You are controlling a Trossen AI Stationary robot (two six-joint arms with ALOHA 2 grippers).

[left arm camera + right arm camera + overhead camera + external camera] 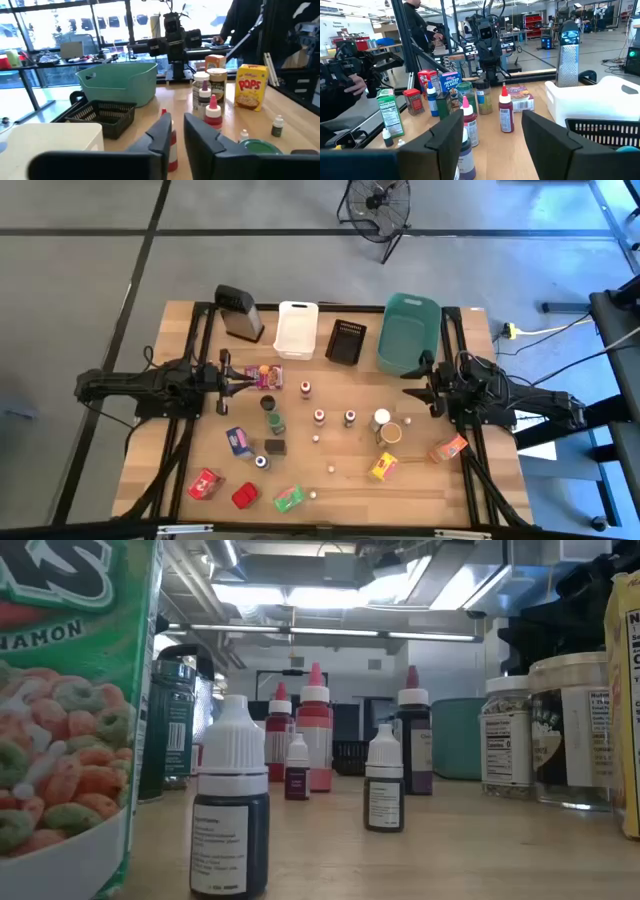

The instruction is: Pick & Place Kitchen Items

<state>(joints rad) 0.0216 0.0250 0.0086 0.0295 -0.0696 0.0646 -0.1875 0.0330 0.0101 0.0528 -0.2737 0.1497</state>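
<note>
Risk is a knock-over: spice bottles (320, 417) stand close together mid-table between both arms; left gripper (243, 381) is nearly closed and empty, right gripper (411, 383) open, empty, near the teal bin (408, 330)

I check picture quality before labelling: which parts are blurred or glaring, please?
Low view: the green cereal box at the lens is blurred, and ceiling lights glare. Left wrist view: bright windows wash out the background, and the left gripper's dark fingers are soft.

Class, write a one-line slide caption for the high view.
Two arms face each other across a wooden table scattered with small bottles and packets, three bins lined along its far edge.
</note>
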